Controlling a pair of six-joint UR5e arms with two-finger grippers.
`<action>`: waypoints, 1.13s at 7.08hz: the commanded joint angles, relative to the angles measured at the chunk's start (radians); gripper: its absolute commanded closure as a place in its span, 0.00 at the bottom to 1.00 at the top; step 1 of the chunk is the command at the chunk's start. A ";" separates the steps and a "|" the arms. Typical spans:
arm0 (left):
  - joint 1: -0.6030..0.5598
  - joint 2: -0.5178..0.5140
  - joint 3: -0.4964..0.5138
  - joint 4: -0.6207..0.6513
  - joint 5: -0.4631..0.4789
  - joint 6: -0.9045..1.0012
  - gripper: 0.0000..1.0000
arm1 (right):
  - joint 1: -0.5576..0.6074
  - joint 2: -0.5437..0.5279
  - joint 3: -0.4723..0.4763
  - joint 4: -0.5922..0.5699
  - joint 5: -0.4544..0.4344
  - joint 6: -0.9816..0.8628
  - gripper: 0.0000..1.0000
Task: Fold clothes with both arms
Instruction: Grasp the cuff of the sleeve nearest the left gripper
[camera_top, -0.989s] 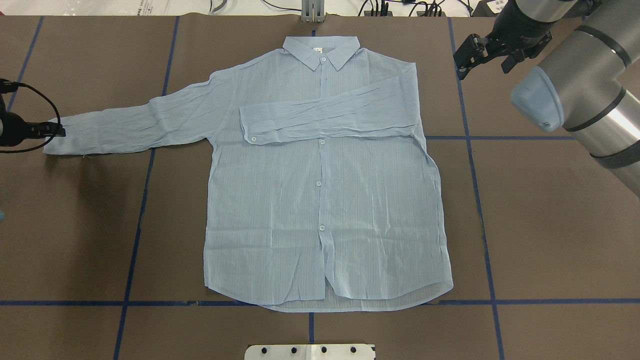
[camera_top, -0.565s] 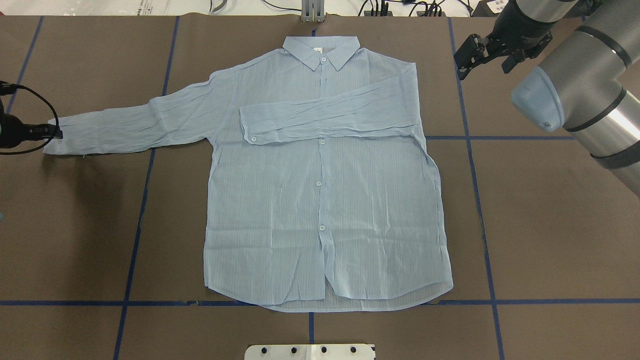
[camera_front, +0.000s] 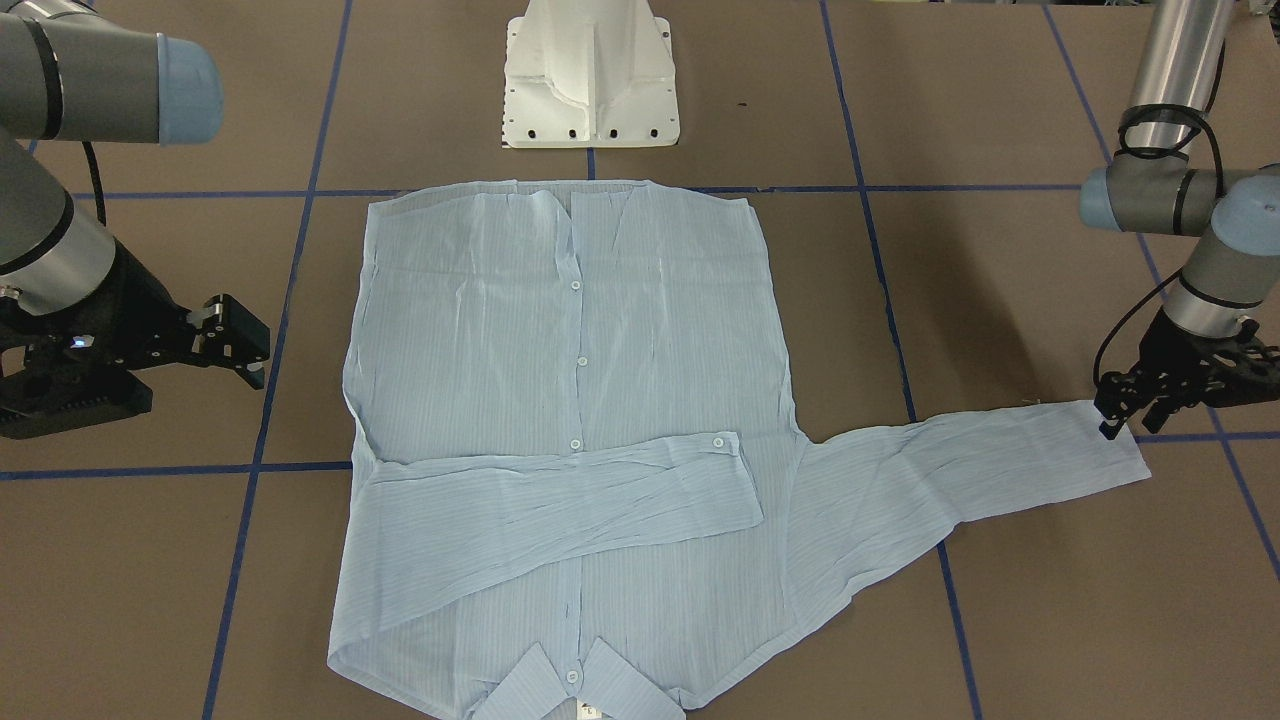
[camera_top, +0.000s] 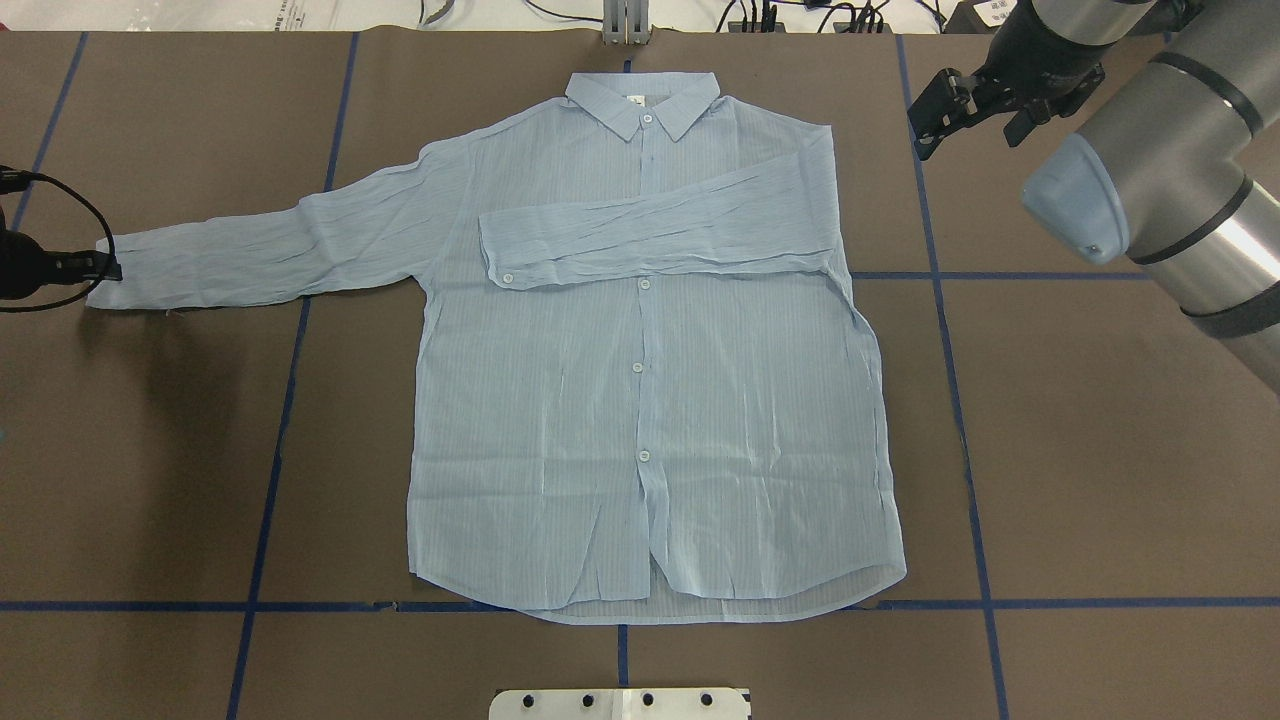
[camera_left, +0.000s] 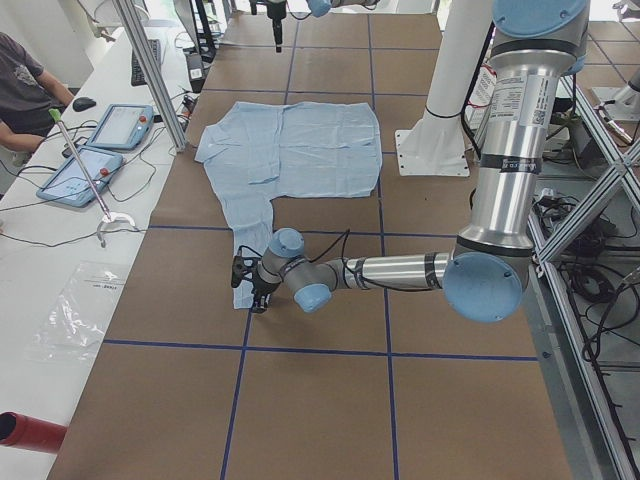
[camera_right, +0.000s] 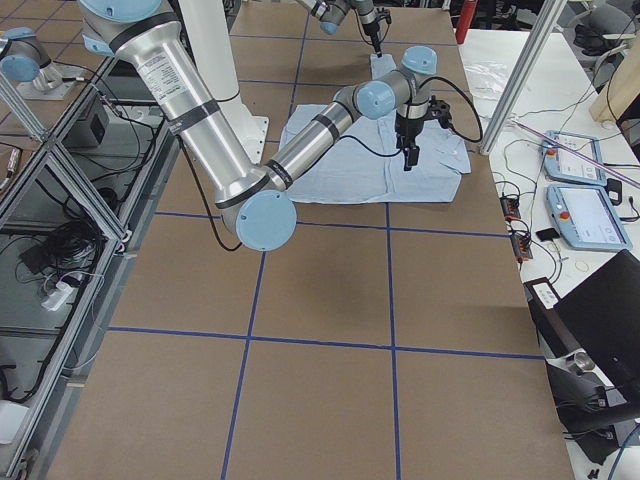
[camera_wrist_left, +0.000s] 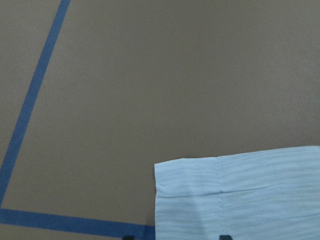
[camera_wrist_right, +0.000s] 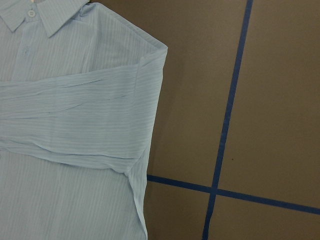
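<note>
You see the brown surface with the blue shirt lying flat in its middle, one sleeve folded across the chest. The left gripper has its jaws open over the other sleeve's cuff. The right gripper has open, empty jaws near the shoulder.

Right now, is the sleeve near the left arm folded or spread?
Spread: that sleeve lies flat, straight out from the shirt.

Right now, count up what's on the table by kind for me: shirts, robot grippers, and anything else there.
Shirt: 1
Grippers: 2 (left gripper, right gripper)
White pedestal base: 1
Total: 4
</note>
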 joint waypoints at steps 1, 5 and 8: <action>0.002 -0.004 0.003 0.000 -0.001 -0.003 0.41 | -0.003 0.001 -0.003 0.000 -0.005 0.001 0.00; 0.017 -0.004 0.006 0.000 -0.001 -0.003 0.45 | -0.003 -0.001 -0.002 0.000 -0.005 0.000 0.00; 0.017 -0.001 -0.004 0.000 -0.004 0.000 0.57 | -0.002 -0.009 0.002 0.000 -0.003 0.000 0.00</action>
